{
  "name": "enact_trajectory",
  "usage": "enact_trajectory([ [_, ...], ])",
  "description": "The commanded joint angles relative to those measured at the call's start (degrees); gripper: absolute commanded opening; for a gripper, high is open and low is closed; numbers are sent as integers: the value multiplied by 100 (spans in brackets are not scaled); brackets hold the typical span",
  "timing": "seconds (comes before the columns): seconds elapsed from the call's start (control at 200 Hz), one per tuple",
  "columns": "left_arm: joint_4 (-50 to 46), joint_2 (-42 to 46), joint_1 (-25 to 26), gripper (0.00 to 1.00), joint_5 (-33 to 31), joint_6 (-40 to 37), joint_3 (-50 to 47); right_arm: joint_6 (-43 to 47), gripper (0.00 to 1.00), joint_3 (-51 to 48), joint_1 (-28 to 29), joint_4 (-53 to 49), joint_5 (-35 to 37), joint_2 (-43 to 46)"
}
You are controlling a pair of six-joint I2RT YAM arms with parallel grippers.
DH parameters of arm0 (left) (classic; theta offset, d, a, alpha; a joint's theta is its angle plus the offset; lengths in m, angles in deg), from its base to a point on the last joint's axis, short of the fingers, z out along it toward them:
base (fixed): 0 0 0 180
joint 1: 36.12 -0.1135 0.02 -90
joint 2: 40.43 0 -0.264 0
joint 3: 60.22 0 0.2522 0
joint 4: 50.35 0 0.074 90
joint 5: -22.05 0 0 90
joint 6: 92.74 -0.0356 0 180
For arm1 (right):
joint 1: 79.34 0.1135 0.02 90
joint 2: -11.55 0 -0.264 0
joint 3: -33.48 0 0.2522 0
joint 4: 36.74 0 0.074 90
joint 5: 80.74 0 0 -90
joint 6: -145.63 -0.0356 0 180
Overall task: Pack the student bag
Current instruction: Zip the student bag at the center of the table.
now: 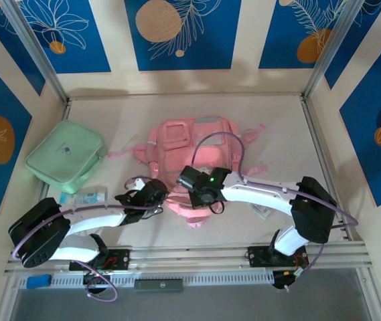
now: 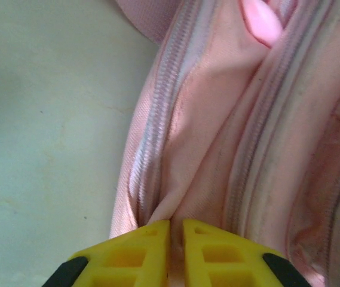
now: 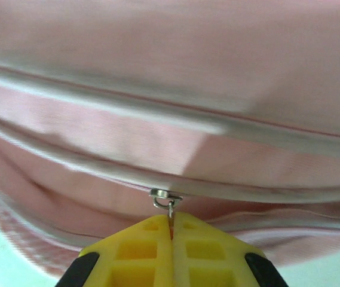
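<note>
Leftmost, a mint-green case (image 1: pixel 65 158) lies flat on the worktop (image 1: pixel 277 134); the mark on its lid is too small to read. Near its front edge lies a blue-and-white packet (image 1: pixel 83 197), print illegible. Left arm (image 1: pixel 90 217) reaches low and rightward to the near-left edge of the bag (image 1: pixel 193 150); left jaws are almost together, at a fold of pink fabric beside a zip (image 2: pixel 158 119). Bag lies flat at worktop centre, contents hidden. Right arm (image 1: pixel 257 194) extends leftward to the bag's near end; right jaws are closed on the metal zip pull (image 3: pixel 170 210).
</note>
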Motion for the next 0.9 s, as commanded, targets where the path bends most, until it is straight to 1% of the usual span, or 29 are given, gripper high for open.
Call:
enact_trajectory([
  [0.0, -320, -126, -319, 14, 6, -211, -46, 80, 0, -237, -338, -673, 306, 331],
  [0.09, -439, -118, -516, 14, 82, -543, 73, 295, 0, -362, -668, -557, 274, 527],
  [0.135, -428, -127, -638, 15, 187, -764, 154, 343, 0, -339, -734, -549, 246, 590],
  [0.22, -460, -185, -980, 15, 519, -1279, 415, 546, 0, -276, -497, -305, 28, 664],
  [0.27, -390, -244, -1210, 15, 763, -1702, 591, 487, 0, -190, -323, -235, -51, 639],
  [0.395, -321, -240, -1801, 16, 1370, -2316, 874, 299, 0, 17, -190, 60, -422, 483],
  [0.45, -546, -124, -1912, 20, 1436, -2517, 999, 263, 0, 163, -73, 97, -408, 400],
  [0.51, -818, 33, -1940, 28, 1480, -2744, 1141, 233, 0, 308, 19, 47, -319, 292],
  [0.535, -989, 105, -1941, 29, 1520, -2787, 1188, 237, 0, 342, 36, 40, -298, 264],
  [0.595, -1171, 295, -1865, 30, 1669, -2763, 1192, 211, 0, 317, 13, 20, -286, 233],
  [0.645, -1162, 496, -1703, 34, 1689, -2496, 1058, 189, 0, 261, -19, 21, -279, 264],
  [0.695, -990, 680, -1403, 38, 1601, -2229, 882, 180, 0, 198, -51, 31, -278, 301],
  [0.76, -1022, 802, -936, 41, 1395, -1827, 794, 147, 0, 137, -75, 34, -256, 353],
  [0.835, -943, 827, -515, 44, 1215, -1310, 704, 136, 0, 83, -76, 89, -286, 378],
  [0.89, -652, 832, -210, 45, 1068, -897, 553, 95, 0, 73, -77, 88, -287, 366],
])
